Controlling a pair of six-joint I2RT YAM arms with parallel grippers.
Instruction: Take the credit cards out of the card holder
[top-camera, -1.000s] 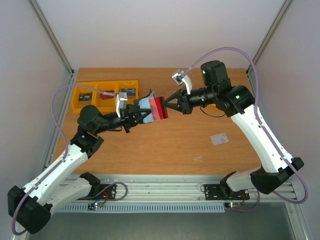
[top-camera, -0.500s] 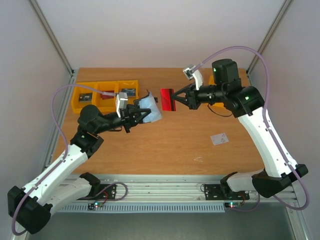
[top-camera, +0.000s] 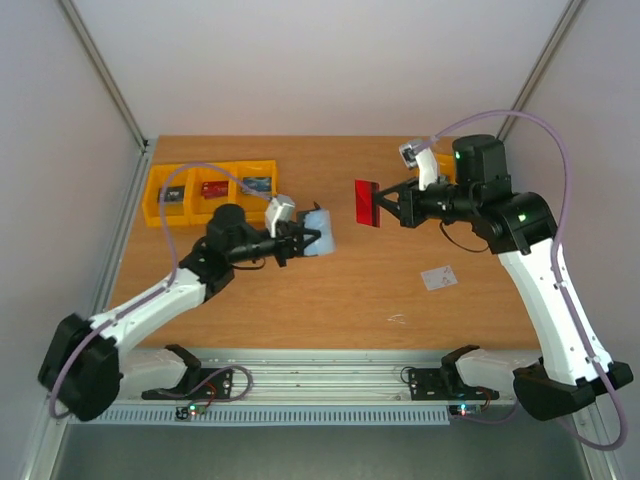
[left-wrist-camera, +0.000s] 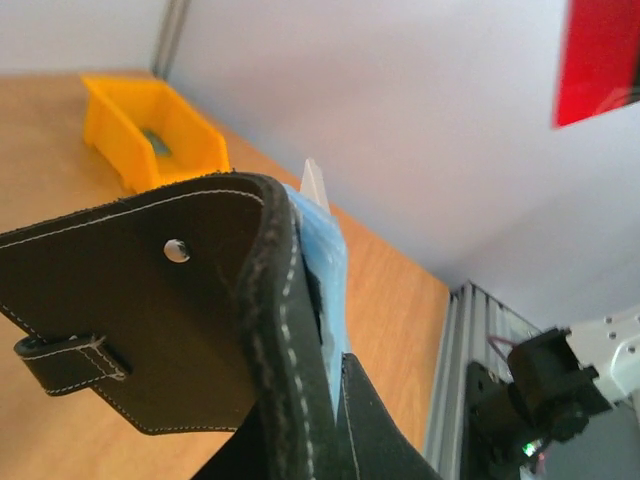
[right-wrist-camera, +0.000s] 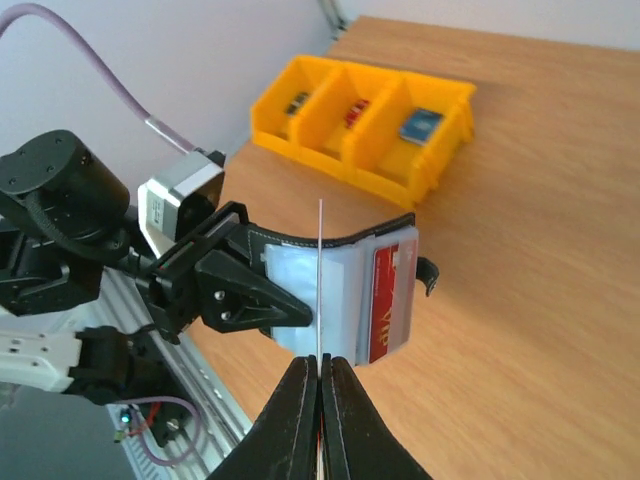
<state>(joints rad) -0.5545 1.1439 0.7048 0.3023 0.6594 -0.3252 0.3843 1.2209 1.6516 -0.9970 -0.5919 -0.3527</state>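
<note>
My left gripper (top-camera: 303, 240) is shut on the card holder (top-camera: 318, 234) and holds it up, open, above the table. In the left wrist view its black outside (left-wrist-camera: 150, 300) and a strip of its blue inside (left-wrist-camera: 328, 262) take up the left and middle of the frame. My right gripper (top-camera: 388, 205) is shut on a bright red credit card (top-camera: 367, 203), held in the air to the right of the holder and apart from it. In the right wrist view that card shows edge-on (right-wrist-camera: 320, 280), and behind it the holder (right-wrist-camera: 300, 285) has another red card (right-wrist-camera: 392, 300) in a pocket. A whitish card (top-camera: 438, 277) lies on the table.
A row of yellow bins (top-camera: 210, 190) with small items stands at the back left, and also shows in the right wrist view (right-wrist-camera: 370, 130). The metal rail (top-camera: 320, 365) runs along the table's near edge.
My right gripper has pulled the red card out of the holder and moved it right and back. My left arm has swung the holder right and lower.
</note>
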